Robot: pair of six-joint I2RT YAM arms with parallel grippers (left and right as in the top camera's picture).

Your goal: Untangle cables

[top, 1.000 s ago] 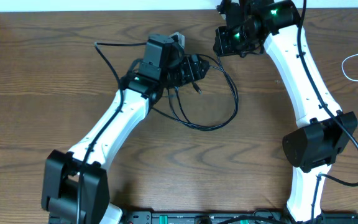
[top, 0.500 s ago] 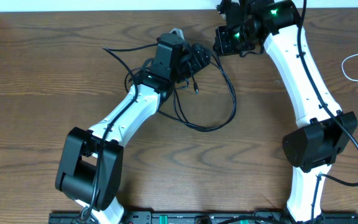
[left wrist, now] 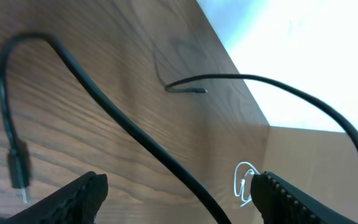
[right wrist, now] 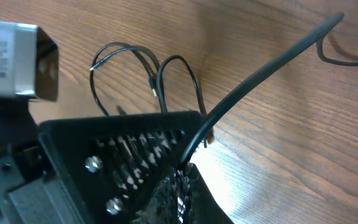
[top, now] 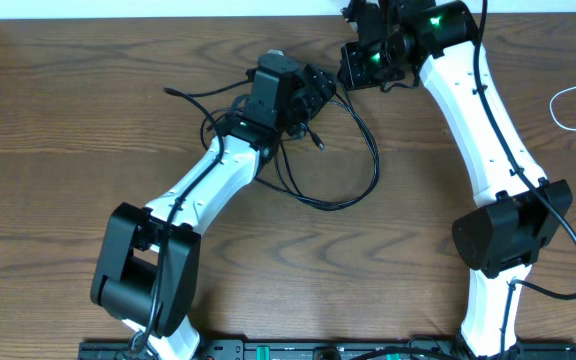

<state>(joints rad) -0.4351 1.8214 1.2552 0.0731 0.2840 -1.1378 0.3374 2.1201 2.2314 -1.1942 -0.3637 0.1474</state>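
End effector L (left wrist: 178,188) spread, black cable (left wrist: 135,134) passing btwn fingers; end effector R (right wrist: 188,168) pinching black cable.

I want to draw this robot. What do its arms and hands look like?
The left arm and right arm are white tubes with chunky black joints. A thin black wire runs along each. Green lights glow near the right wrist. The left gripper and right gripper are black.

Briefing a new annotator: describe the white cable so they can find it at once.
In the overhead view, go to the wooden table and its right edge, past the right arm with its white links. There, well apart from the black cables tangled near the top centre, lies the white cable, a small loose loop. It is the only white cord; every other is black.
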